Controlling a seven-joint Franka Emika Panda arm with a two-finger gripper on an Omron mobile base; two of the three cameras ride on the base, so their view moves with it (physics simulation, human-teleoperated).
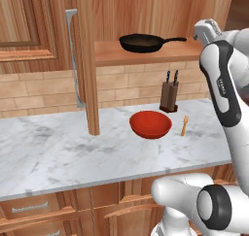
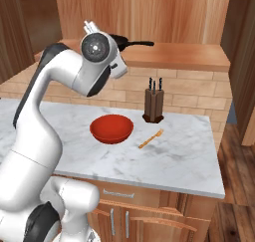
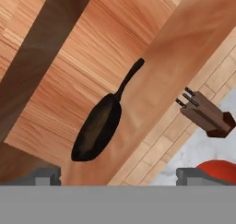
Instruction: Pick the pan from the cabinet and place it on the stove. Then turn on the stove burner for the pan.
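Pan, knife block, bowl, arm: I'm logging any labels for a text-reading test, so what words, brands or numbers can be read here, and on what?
None can be read.
The arm carries small light marks on its black panel, too small to read.
The pan, knife block and red bowl bear no text.

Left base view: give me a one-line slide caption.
Cabinet door open, pan on its shelf above the red bowl and knife block on the marble counter.
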